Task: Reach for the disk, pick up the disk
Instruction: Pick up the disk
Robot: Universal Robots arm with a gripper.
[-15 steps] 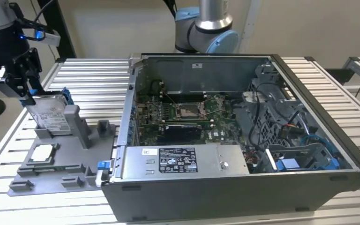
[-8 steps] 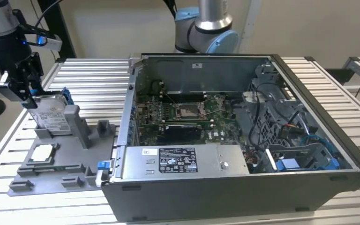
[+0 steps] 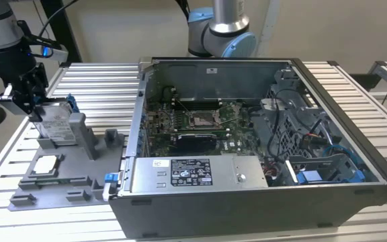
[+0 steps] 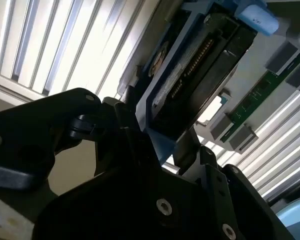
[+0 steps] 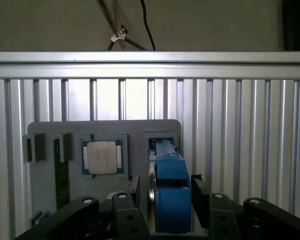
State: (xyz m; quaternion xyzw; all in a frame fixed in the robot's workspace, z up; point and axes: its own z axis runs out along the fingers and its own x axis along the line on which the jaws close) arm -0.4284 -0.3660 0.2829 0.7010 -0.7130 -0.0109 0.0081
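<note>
At the upper left of the exterior view, the disk [image 3: 58, 125] is between the jaws of the gripper [image 3: 38, 108]. Its lower edge is hidden in the grey holder [image 3: 72, 177], and bare worktop [image 3: 99, 85] is seen alongside.

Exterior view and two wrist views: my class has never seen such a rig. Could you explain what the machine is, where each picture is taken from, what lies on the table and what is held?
The machine is a robot arm ending in a hand, its grasping part. The exterior view comes from a camera off the arm, overlooking the slatted metal table. The two wrist views come from cameras riding on the arm near the hand. On the table lie an open computer case and a grey tray carrying a square chip and the disk, standing on edge in its blue frame. The hand is around the disk's upper end; whether it grips it, I cannot tell.
</note>
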